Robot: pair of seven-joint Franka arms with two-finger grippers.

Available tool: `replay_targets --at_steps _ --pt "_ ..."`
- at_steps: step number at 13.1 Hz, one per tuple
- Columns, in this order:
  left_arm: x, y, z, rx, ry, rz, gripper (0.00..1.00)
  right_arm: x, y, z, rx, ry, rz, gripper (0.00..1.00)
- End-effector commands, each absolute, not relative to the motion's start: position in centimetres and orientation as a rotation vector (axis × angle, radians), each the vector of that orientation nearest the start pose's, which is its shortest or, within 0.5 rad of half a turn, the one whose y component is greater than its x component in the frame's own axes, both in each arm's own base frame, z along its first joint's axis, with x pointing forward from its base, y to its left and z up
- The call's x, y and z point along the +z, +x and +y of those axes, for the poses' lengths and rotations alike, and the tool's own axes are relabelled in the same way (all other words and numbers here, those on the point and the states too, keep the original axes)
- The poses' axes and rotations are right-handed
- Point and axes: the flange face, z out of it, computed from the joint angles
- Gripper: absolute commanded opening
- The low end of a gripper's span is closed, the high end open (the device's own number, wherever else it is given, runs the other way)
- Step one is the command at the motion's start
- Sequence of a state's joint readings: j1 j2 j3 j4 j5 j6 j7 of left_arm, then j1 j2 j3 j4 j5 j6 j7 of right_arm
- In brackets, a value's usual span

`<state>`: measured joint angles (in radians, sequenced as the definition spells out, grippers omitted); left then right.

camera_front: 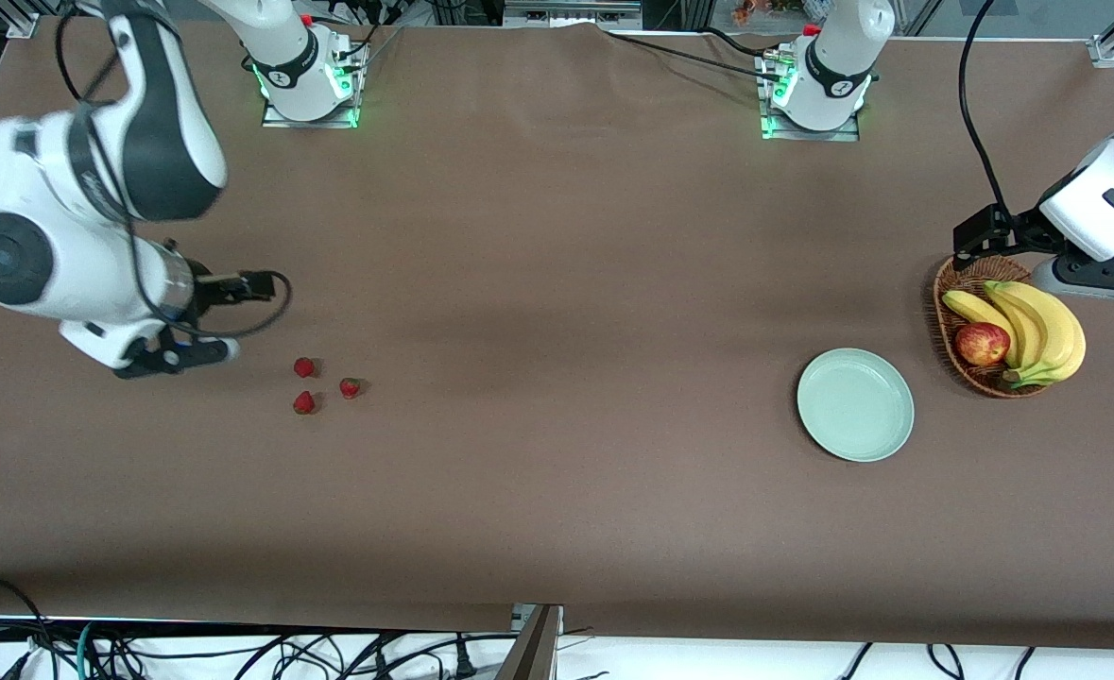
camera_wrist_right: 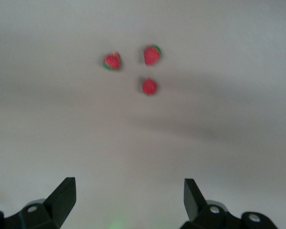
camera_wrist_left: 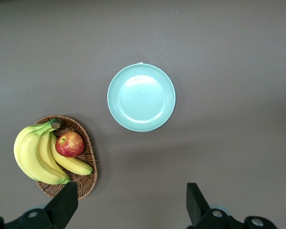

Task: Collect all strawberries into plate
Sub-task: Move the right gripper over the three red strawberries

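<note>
Three small red strawberries [camera_front: 304, 366] [camera_front: 350, 387] [camera_front: 303, 403] lie close together on the brown table toward the right arm's end. They also show in the right wrist view [camera_wrist_right: 112, 61] [camera_wrist_right: 152, 55] [camera_wrist_right: 149, 86]. The pale mint-green plate [camera_front: 855, 404] lies empty toward the left arm's end, and shows in the left wrist view [camera_wrist_left: 141, 97]. My right gripper [camera_wrist_right: 128, 200] is open and empty, up over the table beside the strawberries [camera_front: 179, 357]. My left gripper [camera_wrist_left: 132, 205] [camera_front: 1100, 276] is open and empty, up over the table beside the basket.
A brown wicker basket [camera_front: 946, 312] with bananas [camera_front: 1038, 326] and a red-yellow apple [camera_front: 982, 343] stands beside the plate at the left arm's end. The basket also shows in the left wrist view [camera_wrist_left: 88, 157]. Cables hang at the table's near edge.
</note>
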<state>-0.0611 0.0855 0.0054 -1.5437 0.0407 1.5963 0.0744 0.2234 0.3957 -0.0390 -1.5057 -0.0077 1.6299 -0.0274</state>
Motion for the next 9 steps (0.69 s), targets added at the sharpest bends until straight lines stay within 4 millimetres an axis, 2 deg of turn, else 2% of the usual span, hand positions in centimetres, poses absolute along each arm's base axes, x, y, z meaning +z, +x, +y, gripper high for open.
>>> replay_targets --at_steps 1,3,5,9 --pt "59.9 58.0 -3.0 0.053 -3.11 0.197 1.0 37.1 65.1 13.1 0.402 -3.127 -0.289 1.0" --pt "59.9 58.0 -3.0 0.053 -3.11 0.194 1.0 33.1 65.6 14.9 0.381 -3.12 -0.141 1.0" --pt "59.9 58.0 -3.0 0.05 -3.11 0.194 1.0 29.7 65.8 16.8 0.335 -3.126 -0.158 1.0" --pt "59.9 58.0 -3.0 0.05 -3.11 0.194 1.0 24.0 66.5 17.1 0.215 -3.133 -0.129 1.0"
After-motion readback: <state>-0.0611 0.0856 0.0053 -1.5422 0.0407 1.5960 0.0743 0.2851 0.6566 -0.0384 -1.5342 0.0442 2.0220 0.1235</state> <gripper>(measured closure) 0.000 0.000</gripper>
